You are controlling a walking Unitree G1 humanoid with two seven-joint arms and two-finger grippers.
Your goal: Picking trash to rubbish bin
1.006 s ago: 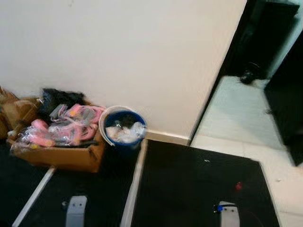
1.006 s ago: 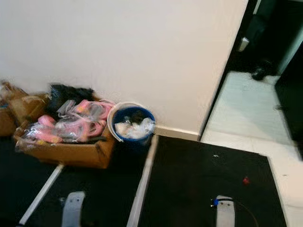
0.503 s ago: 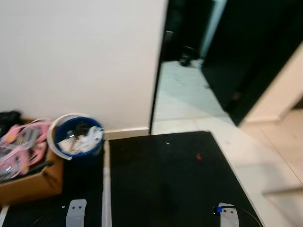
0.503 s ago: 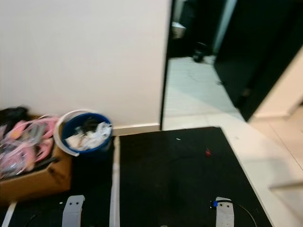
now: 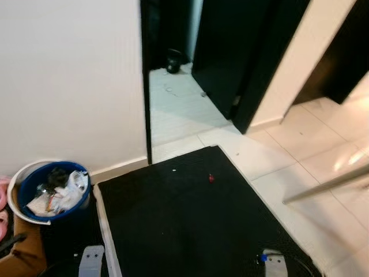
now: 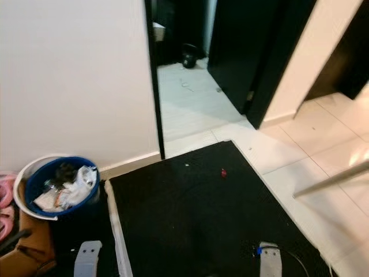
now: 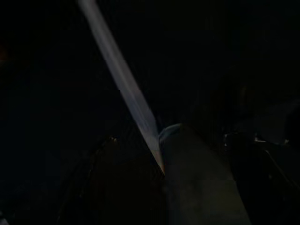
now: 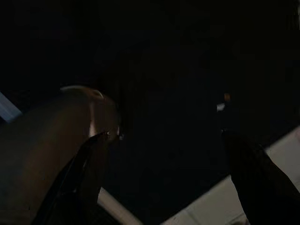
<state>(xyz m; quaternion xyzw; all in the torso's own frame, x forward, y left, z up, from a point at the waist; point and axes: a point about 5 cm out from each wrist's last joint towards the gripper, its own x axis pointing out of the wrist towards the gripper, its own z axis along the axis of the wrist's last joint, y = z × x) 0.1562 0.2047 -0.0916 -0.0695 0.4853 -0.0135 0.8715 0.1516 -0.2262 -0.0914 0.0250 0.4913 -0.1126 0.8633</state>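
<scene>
**Red scrap ahead on the mat, bin off to the left**

Both arms hang low here, the left arm [image 5: 92,259] and right arm [image 5: 271,262] just peeking in at the bottom edge of the head views, and whether either gripper's fingers are parted or closed I cannot tell; the wrist views are too dark. The blue rubbish bin [image 5: 51,190], already holding crumpled wrappers, stands against the white wall on the robot's left. Out on the black mat [image 5: 184,225] lies a small red scrap [image 5: 211,179], well ahead and slightly right of centre, so the right arm looks the nearer one. Its long axis is too small to read. A white fleck [image 5: 174,170] sits near it
</scene>
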